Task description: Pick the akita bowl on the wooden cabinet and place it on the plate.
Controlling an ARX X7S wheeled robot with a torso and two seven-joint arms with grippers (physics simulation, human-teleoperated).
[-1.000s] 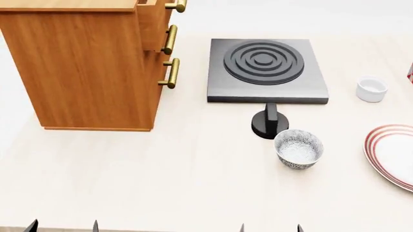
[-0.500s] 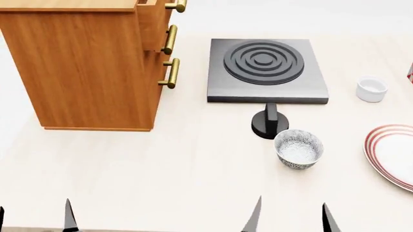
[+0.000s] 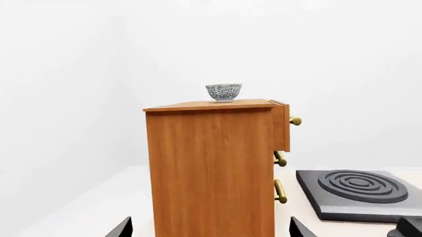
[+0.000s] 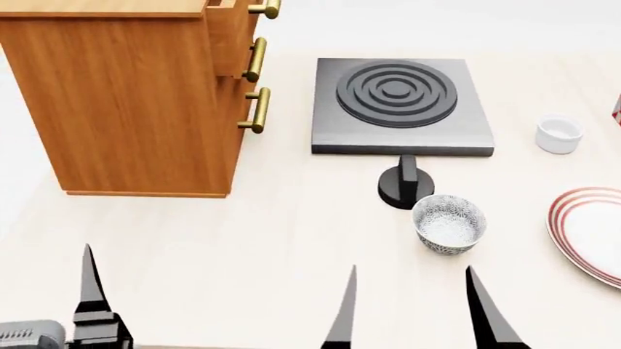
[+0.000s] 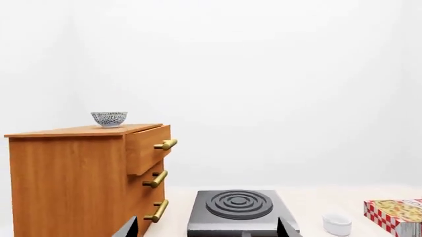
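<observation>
Fingers of the right gripper stand apart; the left gripper's too. The akita bowl sits atop the wooden cabinet, well apart from the plate on the surface.

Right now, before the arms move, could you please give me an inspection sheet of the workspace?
Surface: pale table, flat, no spills seen.
Job's things: akita bowl upright on top of the wooden cabinet; plate at the table's right, partly cut off by the head view's edge, nothing on it.
Clutter: second speckled bowl, grey stove plate, black knob, small white cup, red-checked box.
Grippers: left gripper and right gripper both open and empty, well above the near table.
Cables: nothing seen.
Surroundings: plain white walls.
</observation>
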